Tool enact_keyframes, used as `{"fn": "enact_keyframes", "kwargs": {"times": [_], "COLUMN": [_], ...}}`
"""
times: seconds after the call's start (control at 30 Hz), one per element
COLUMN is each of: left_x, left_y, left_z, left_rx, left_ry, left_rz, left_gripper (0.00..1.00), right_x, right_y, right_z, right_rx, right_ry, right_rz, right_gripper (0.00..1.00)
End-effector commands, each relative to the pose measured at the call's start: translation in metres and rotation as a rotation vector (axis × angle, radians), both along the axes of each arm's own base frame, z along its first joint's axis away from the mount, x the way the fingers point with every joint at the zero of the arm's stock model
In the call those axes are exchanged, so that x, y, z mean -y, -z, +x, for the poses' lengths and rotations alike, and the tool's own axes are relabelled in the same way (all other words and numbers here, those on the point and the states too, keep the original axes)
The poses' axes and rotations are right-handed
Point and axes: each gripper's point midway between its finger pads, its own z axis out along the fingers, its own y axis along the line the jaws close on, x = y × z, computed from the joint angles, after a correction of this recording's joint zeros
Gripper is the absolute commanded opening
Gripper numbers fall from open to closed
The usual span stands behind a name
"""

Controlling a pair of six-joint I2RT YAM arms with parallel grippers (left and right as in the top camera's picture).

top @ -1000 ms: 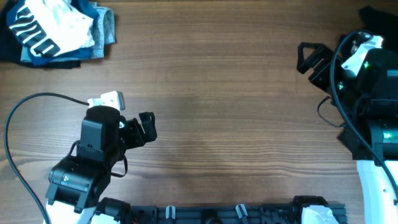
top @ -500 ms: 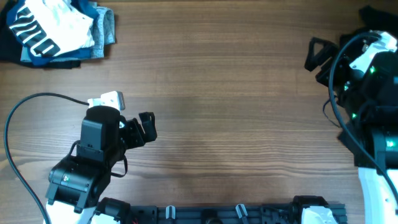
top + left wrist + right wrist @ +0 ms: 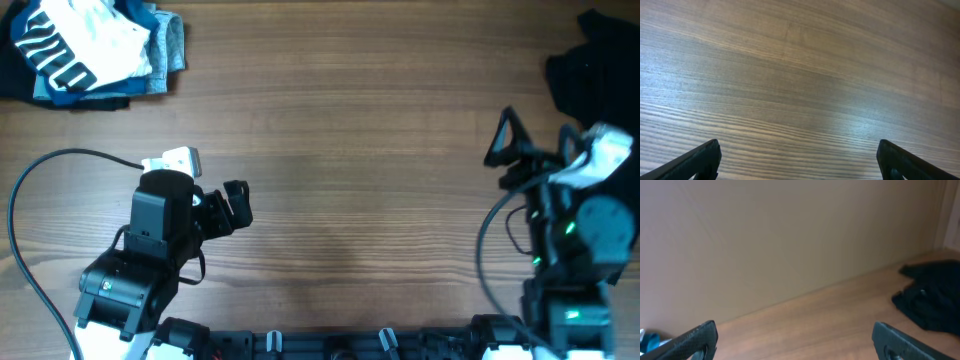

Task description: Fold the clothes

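The clothes lie in two places. At the far left corner is a heap: a white T-shirt with black lettering [image 3: 82,42] on top of blue and grey garments [image 3: 165,45]. A black garment [image 3: 592,68] [image 3: 932,299] lies at the far right corner. My left gripper [image 3: 237,204] [image 3: 800,165] is open over bare wood near the front left, far from both heaps. My right gripper [image 3: 504,140] [image 3: 800,340] is open too, level and empty, a short way in front and to the left of the black garment. A scrap of blue cloth [image 3: 647,341] shows at the left edge of the right wrist view.
The wooden table [image 3: 360,130] stretches between the two heaps. The left arm's cable [image 3: 60,160] loops over the front left. A plain beige wall [image 3: 790,235] stands behind the table's far edge.
The right arm has drawn back from the far right corner toward the near edge, uncovering the black garment. The left arm has not moved.
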Motion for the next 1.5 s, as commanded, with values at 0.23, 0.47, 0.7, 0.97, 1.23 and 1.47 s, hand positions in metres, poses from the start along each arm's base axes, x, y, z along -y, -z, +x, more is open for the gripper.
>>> {"fn": "enact_keyframes", "kwargs": {"times": [0.23, 0.47, 0.7, 0.97, 1.23, 1.47], "left_x": [-0.001, -0.001, -0.001, -0.001, -0.001, -0.001], "left_y": [0.000, 0.000, 0.000, 0.000, 0.000, 0.000], "left_z": [0.001, 0.001, 0.001, 0.001, 0.001, 0.001], "left_rx": [0.002, 0.002, 0.002, 0.002, 0.002, 0.002], "left_ry": [-0.011, -0.011, -0.011, -0.011, -0.011, -0.011], "left_rz": [0.003, 0.003, 0.003, 0.003, 0.003, 0.003], "left_gripper": [1.00, 1.00, 1.00, 1.00, 1.00, 1.00], "right_x": [-0.003, -0.013, -0.026, -0.026, -0.025, -0.025], "right_y": [0.081, 0.092, 0.095, 0.104, 0.142, 0.145], "right_z": [-0.024, -0.034, -0.040, -0.043, -0.040, -0.039], "right_rx": [0.106, 0.147, 0.193, 0.205, 0.051, 0.038], "right_ry": [-0.013, -0.064, -0.128, -0.125, -0.144, -0.149], "right_rz": [-0.029, -0.137, -0.281, -0.308, -0.308, -0.306], "right_gripper": [1.00, 1.00, 1.00, 1.00, 1.00, 1.00]}}
